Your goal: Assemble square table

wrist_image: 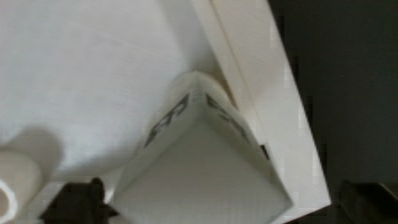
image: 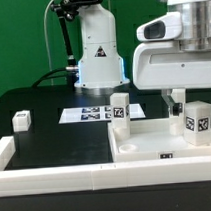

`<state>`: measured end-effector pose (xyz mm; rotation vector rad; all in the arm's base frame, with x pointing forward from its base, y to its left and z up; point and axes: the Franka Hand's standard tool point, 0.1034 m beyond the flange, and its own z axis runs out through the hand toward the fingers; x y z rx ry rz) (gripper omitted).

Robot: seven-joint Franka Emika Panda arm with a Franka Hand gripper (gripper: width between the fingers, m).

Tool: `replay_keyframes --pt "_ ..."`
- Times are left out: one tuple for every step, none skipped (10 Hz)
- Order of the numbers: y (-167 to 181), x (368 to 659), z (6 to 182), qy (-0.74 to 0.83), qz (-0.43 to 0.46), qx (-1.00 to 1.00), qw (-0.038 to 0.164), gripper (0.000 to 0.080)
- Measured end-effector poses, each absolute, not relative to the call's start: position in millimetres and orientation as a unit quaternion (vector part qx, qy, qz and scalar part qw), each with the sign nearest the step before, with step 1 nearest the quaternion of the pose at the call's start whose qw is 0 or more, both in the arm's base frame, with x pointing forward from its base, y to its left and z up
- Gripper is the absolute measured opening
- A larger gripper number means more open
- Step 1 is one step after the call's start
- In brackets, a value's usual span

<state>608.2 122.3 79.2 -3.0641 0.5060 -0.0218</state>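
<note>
Square table slab (image: 146, 148): exterior view's right front, its edge just beside the front border bar (image: 47, 180).
Legs: left leg, right leg and one between them upright on the slab; loose leg (image: 21, 120) well apart.
Gripper (image: 174, 102): at the raised rim's corner, fingers (wrist_image: 80, 198) flanking the corner leg (wrist_image: 205, 150); whether they are clamped on it is unclear.
Open room: black table (image: 55, 141), exterior view's left; marker board (image: 99, 113) behind.

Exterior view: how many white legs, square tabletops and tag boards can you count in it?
White legs: 4
Square tabletop: 1
Marker board: 1
Total: 6
</note>
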Motion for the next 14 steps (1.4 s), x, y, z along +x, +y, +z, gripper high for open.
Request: replay_keyframes --pt "125.8 606.9 78.6 0.125 -0.008 -0.992 0.010 0.0649" --pt "131.1 604.2 77.0 0.102 -0.008 -0.995 0.010 0.0649" --pt "131.4 604.2 76.5 0.042 -0.011 -0.999 0.011 0.0649" --pt "132.4 603.7 76.2 0.012 -0.012 -1.000 0.010 0.0649" --pt "133.3 603.3 76.0 -0.017 -0.012 -1.000 0.010 0.0649" --pt "133.4 603.3 76.0 -0.031 -0.012 -0.999 0.010 0.0649" --pt "132.1 604.0 76.3 -0.070 -0.013 -0.997 0.007 0.0649" --pt "130.1 605.0 76.8 -0.076 -0.013 -0.997 0.006 0.0649" --pt "129.6 605.0 76.7 -0.070 -0.013 -0.997 0.006 0.0606" --pt "129.4 605.0 76.5 -0.070 -0.013 -0.997 0.006 0.0606" --pt "129.0 605.1 76.5 -0.070 -0.013 -0.997 0.006 0.0469" --pt "127.5 605.5 76.6 -0.070 -0.013 -0.997 0.005 0.0335" --pt "125.2 605.9 76.6 -0.069 -0.014 -0.998 0.004 0.0335" --pt "125.3 605.9 76.6 -0.062 -0.014 -0.998 0.004 0.0291"
